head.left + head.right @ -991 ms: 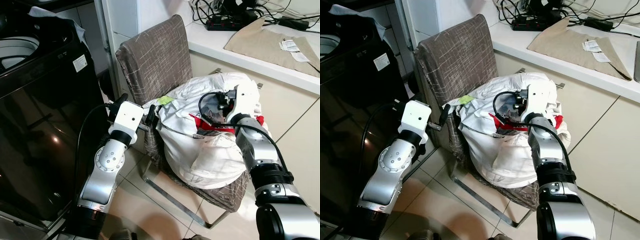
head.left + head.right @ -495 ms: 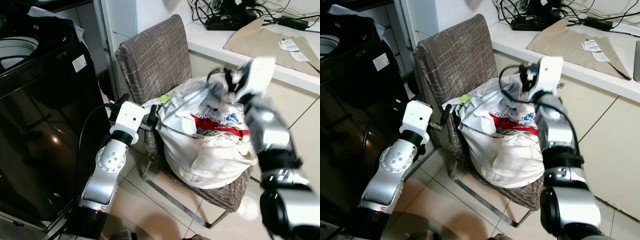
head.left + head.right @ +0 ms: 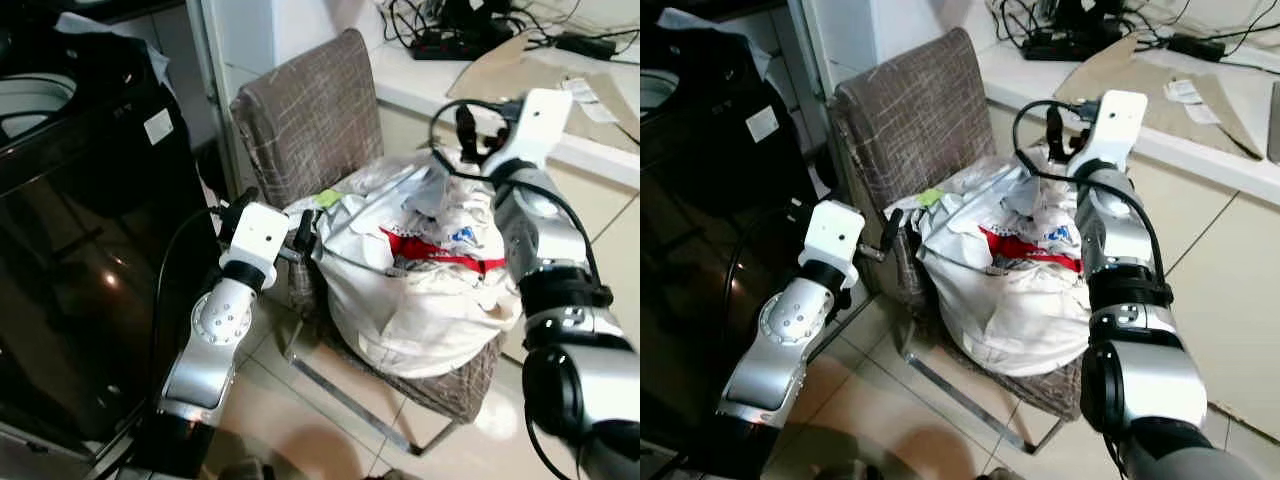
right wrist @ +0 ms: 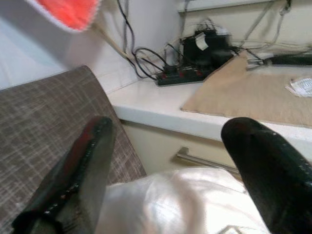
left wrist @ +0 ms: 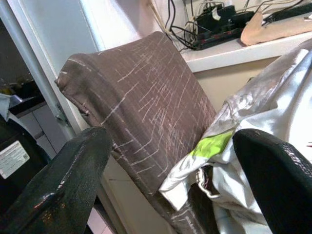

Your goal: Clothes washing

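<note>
Your laundry bundle (image 3: 420, 270) is soft and floppy; pinch a bunched fold near its top. Right gripper (image 4: 170, 161) hangs spread above it, left gripper (image 5: 170, 180) likewise spread beside it, both apparently empty.

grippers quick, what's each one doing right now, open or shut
Left gripper: open, holding nothing, beside the brown fabric chair.
Right gripper: open, holding nothing, raised above the white bundle of laundry.

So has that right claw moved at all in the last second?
Yes. The right gripper rose off the laundry pile toward the counter; the chair stayed put.
</note>
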Controlling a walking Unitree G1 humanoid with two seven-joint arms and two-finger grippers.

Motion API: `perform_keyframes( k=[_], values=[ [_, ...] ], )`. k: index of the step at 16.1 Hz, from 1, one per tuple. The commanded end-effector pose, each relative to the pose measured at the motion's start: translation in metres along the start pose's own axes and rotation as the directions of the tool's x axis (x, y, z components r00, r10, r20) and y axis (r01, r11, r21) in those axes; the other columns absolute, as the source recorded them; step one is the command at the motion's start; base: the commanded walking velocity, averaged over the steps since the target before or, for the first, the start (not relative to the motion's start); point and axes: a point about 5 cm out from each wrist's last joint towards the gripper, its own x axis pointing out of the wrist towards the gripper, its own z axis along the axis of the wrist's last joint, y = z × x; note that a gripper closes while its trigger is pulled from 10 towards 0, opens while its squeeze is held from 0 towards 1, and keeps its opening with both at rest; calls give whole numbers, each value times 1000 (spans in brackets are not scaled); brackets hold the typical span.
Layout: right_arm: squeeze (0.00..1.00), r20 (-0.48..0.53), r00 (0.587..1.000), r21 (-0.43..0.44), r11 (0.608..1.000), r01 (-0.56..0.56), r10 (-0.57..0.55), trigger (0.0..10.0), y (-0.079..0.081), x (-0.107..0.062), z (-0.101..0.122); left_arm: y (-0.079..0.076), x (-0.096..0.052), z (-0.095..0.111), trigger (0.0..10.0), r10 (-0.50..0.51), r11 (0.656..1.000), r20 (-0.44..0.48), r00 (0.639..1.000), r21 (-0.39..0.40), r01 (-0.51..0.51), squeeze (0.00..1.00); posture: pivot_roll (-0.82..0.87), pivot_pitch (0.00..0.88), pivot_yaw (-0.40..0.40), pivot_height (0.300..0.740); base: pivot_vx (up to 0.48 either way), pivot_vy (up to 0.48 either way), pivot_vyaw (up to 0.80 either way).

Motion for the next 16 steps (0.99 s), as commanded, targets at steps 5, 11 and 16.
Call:
perform_keyframes(
  k=[5,11,16],
  values=[
    [0,-133,986,114,987,110,-95,10000,-9,11,-5,5,-15,-1,10000,-9,1000,-28,1000,24,10,0,82,55,-5,740,0,0,0],
    [0,-218,973,148,983,107,-73,10000,3,12,-16,17,-30,-1,10000,29,998,-59,998,57,-26,0,163,63,-20,740,0,0,0],
    [0,-364,930,226,965,135,-45,10000,7,1,-47,17,-37,-1,10000,47,998,-76,996,55,-42,0,173,77,-34,740,0,0,0]
  ],
)
